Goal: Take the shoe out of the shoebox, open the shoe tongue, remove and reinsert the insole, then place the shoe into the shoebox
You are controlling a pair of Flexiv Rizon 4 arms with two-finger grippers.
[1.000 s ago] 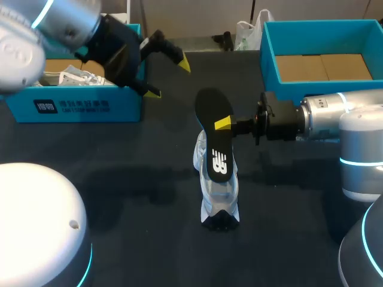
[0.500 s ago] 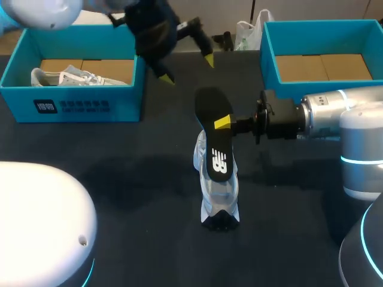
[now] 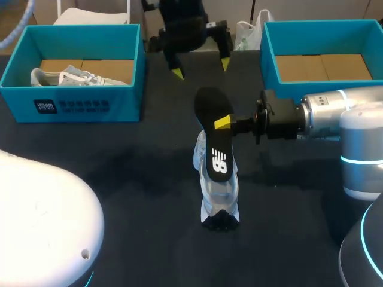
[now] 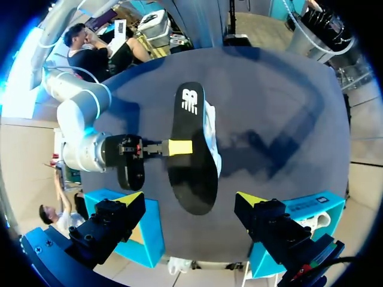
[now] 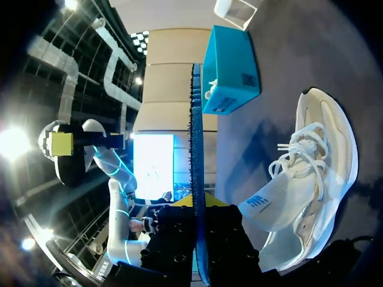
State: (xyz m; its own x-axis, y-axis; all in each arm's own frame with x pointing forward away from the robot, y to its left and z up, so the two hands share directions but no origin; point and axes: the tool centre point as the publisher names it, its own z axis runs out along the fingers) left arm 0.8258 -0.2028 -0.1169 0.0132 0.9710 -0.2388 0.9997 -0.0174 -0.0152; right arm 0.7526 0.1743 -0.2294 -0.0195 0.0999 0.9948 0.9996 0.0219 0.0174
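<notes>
noted a white logo on the black insole (image 3: 213, 128), near its lower end, and a smaller blue mark on the tongue (image 5: 263, 203) of the white shoe (image 3: 219, 194). made out white print on the front wall of the left blue box (image 3: 78, 104), too small to read.

found the insole clamped on its edge by the right hand (image 3: 222, 123) and held up over the shoe in the middle of the tabletop (image 3: 119, 179). found the shoe resting on the tabletop under and beside it, outside both boxes.

against a second ago, saw the left hand (image 3: 201, 69) swung away from above the left blue box to the far middle of the tabletop, beyond the insole's far end, fingers spread wide and holding nothing. saw no shift in the right hand, the insole or the shoe.

could see only one yellow fingertip of the right hand from above, the other hidden behind the insole. from the right wrist, got the insole edge-on only, a thin dark line between the fingers. could not tell whether the insole's lower end touched the shoe. found a second pale shoe (image 3: 66, 78) in the left blue box, half hidden by its wall, and a brown cardboard floor in the right blue box (image 3: 287, 89).
</notes>
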